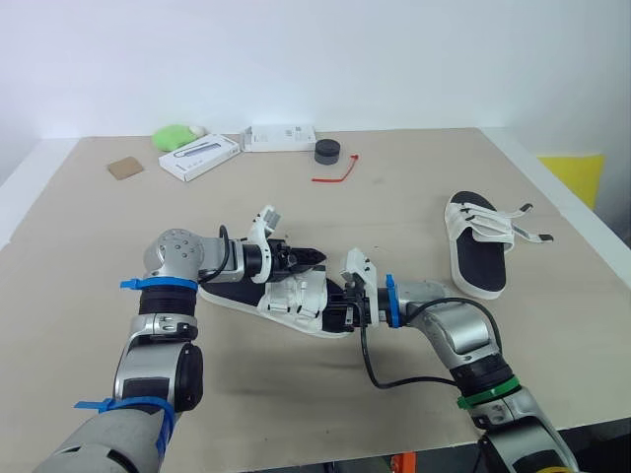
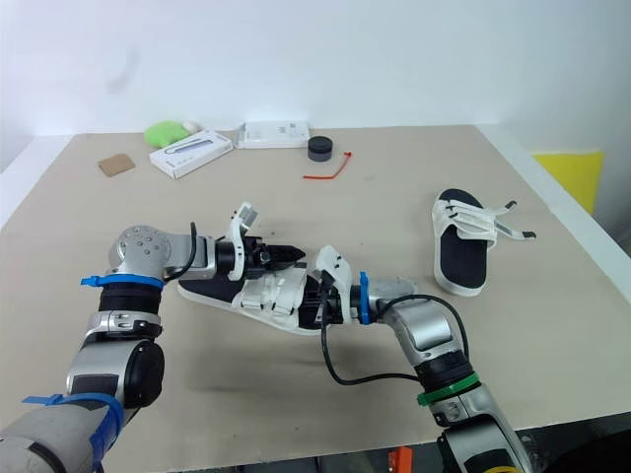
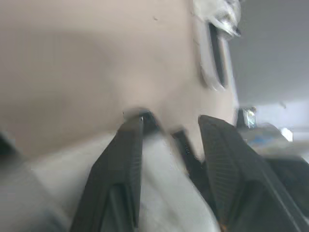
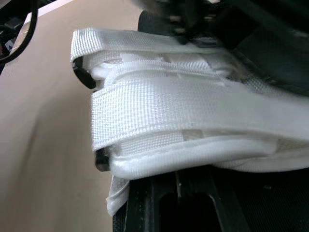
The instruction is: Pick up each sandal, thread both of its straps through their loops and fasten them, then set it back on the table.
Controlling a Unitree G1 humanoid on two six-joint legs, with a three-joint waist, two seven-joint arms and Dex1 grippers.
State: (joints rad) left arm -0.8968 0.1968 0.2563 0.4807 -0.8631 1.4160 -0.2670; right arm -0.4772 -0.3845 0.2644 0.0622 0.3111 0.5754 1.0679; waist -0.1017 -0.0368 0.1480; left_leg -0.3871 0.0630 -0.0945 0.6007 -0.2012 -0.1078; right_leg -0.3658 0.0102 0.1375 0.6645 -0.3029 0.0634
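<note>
The white-strapped sandal with a black footbed and pale sole [image 1: 288, 298] lies flat on the beige table [image 1: 414, 197], directly under the left hand [image 1: 314, 257] and up against the front of the right hand [image 1: 335, 308]. The left hand's two black fingers [image 3: 126, 159] stand apart over the straps with nothing clearly pinched between them. The right hand is pressed in at the sandal's strap end, but whether it grips there I cannot tell.

The sandal looks light, with a stiff, flattish sole. Its woven straps [image 4: 159, 108] are soft and floppy, so they will probably sag and twist when lifted. The sole's edge seems the firm place to hold, and a strap's free tip the place to pinch for threading.

With both hands so close over one shoe, they risk crowding each other. A second matching sandal with loose straps [image 1: 478, 246] lies well out beyond the right hand. Far ahead of both hands sit a red cord [image 1: 335, 173], a small black round puck [image 1: 327, 152], two flat white boxes [image 1: 279, 137] and a green lump [image 1: 177, 135]; none of them blocks the work.
</note>
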